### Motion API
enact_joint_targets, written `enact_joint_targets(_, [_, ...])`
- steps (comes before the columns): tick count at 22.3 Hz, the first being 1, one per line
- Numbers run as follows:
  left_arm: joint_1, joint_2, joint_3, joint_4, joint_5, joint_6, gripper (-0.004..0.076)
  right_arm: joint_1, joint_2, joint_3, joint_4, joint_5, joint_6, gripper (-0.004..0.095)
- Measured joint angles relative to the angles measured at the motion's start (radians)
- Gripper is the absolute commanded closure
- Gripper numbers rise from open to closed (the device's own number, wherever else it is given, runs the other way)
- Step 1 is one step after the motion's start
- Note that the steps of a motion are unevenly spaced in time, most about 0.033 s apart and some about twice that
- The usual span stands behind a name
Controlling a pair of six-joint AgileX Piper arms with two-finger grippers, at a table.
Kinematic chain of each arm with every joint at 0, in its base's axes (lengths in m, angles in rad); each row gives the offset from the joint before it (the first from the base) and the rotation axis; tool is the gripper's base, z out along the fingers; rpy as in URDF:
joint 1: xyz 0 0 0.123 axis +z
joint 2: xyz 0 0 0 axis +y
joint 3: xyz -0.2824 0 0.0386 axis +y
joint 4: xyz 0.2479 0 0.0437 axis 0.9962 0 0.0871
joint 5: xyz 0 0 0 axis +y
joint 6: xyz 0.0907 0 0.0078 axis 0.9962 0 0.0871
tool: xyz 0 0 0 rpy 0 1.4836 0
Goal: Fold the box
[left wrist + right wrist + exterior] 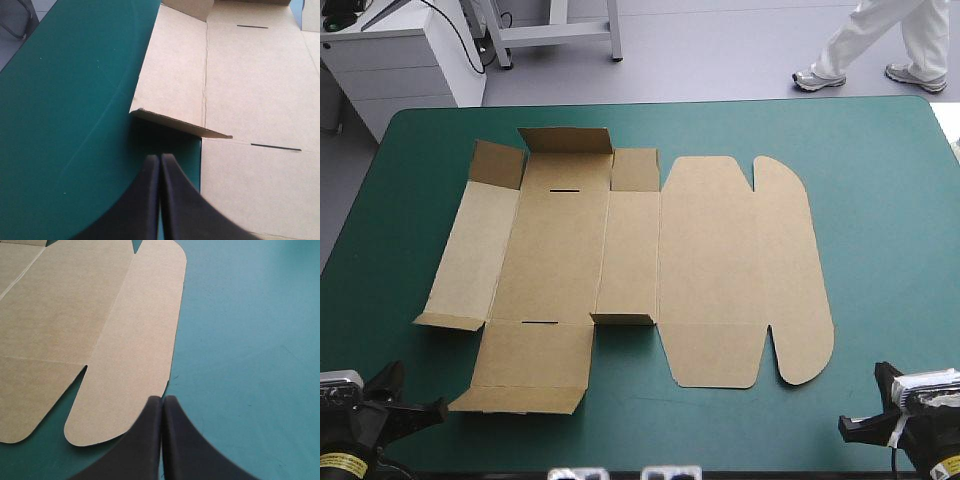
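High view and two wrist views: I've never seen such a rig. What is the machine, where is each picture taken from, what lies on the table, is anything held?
A robot with two arms. The high view looks down from above and behind it; each wrist view looks along one arm's gripper. On the teal-green table lies the box, a cut brown sheet, mostly flat, a few flaps tilted up. The left gripper and right gripper sit at the near corners, jaws shut, holding nothing.

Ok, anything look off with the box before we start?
Nothing stands out. The box lies unfolded on the teal-green cover, with no tears showing. Only some small flaps toward the table's left stand up along their creases.
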State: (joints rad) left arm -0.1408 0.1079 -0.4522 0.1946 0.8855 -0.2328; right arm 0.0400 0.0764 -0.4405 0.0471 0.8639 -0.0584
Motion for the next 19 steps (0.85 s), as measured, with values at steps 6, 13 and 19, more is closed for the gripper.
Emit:
enact_joint_targets(6, [0.0, 0.0, 0.0, 0.0, 0.0, 0.001, 0.0732, 0.0, 0.0, 0.0, 0.001, 0.0, 0.0, 0.0928])
enact_joint_targets(13, [0.0, 0.163, -0.106, -0.039, 0.016, 0.027, 0.0732, 0.0, 0.0, 0.0, 0.001, 0.0, 0.0, 0.0928])
enact_joint_targets(19, [0.0, 0.435, -0.298, 0.012, 0.006, 0.03, 0.0732, 0.0, 0.0, 0.0, 0.001, 0.0, 0.0, 0.0928])
